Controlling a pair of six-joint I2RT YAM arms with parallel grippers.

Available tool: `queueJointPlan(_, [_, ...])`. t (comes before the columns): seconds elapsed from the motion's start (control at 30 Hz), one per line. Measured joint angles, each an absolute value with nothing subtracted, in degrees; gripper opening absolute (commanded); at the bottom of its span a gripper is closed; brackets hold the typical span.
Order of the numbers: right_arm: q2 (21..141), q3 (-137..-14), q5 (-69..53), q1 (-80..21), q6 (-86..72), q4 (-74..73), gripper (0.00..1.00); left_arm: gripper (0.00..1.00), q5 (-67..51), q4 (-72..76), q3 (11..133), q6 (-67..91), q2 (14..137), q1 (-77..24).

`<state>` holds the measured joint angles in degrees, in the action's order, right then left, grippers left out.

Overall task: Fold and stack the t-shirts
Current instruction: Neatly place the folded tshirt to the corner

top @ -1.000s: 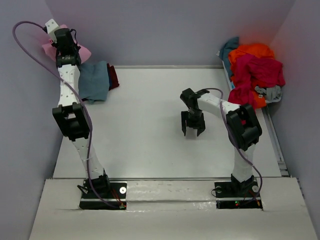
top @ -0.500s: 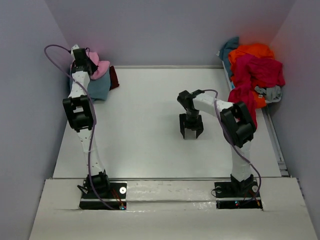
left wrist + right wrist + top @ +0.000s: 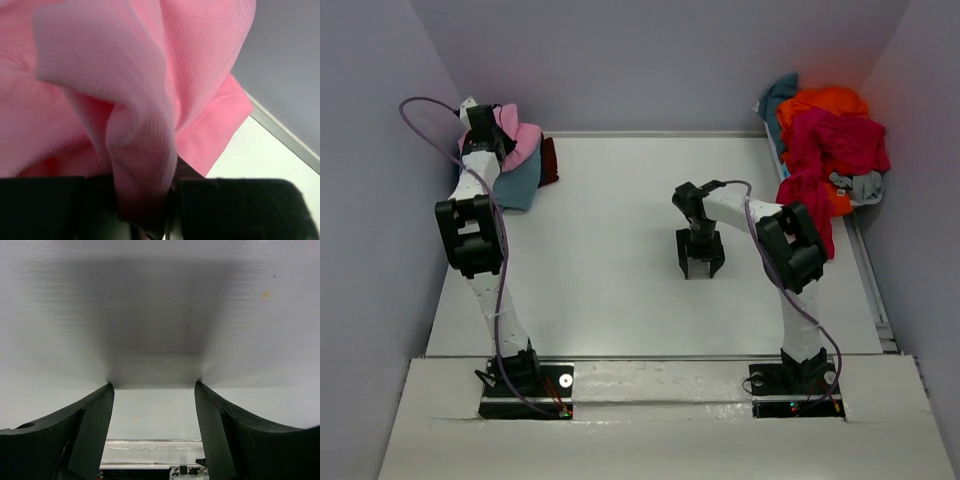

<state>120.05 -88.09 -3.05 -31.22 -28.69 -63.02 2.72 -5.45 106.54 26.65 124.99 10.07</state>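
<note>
Gripping a bunched fold of the light pink t-shirt (image 3: 100, 75), the left jaws are clamped tight on the cloth, up in the far left corner, and the rest of the shirt billows loose just ahead of them. Right beneath those jaws lies the dusty teal-blue t-shirt (image 3: 523, 185), with a dark red garment (image 3: 549, 160) just to its right, both on the table (image 3: 610, 200).

This looks like soft, light, floppy stuff. I'd expect it to sag and slide out of shape, so a hem or shoulder seam seems a better hold than a wad from the middle.

Moving across, the right jaws hang wide apart, nothing between them, only bare table below. Well off to their right sits the unfolded heap: the teal t-shirt (image 3: 778, 95), the orange t-shirt (image 3: 825, 100), the crimson-magenta t-shirt (image 3: 835, 142) and the grey t-shirt (image 3: 858, 186).

No brand, label or lettering can be read anywhere.
</note>
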Motion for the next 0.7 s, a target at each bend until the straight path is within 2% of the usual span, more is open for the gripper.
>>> queueJointPlan(0.1, [120.0,-88.0,-3.4,-31.2,-28.4,-63.0,0.71,0.33,4.3,-5.7,104.5,26.6,122.1,9.7])
queueJointPlan(0.13, [120.0,-87.9,-3.4,-31.2,-28.2,-63.0,0.71,0.41,4.8,-5.8,103.9,26.5,121.2,9.5])
queueJointPlan(0.2, [120.0,-87.6,-3.5,-31.2,-27.9,-62.9,0.71,0.42,5.8,-6.0,102.4,26.6,119.6,9.4])
queueJointPlan(0.27, [119.8,-87.2,-3.6,-31.2,-27.7,-62.8,0.71,0.52,6.5,-6.3,100.7,26.4,117.9,9.3])
queueJointPlan(0.3, [119.5,-86.8,-3.6,-31.2,-27.5,-62.6,0.71,0.62,7.1,-6.5,99.6,26.4,116.7,9.2])
queueJointPlan(0.4, [118.3,-84.9,-3.8,-31.2,-27.1,-61.9,0.71,0.69,8.9,-7.7,97.8,26.6,114.4,9.1])
queueJointPlan(0.7, [112.5,-77.8,-5.4,-31.2,-26.3,-57.6,0.71,0.7,12.5,-10.7,95.2,27.2,106.8,8.9])
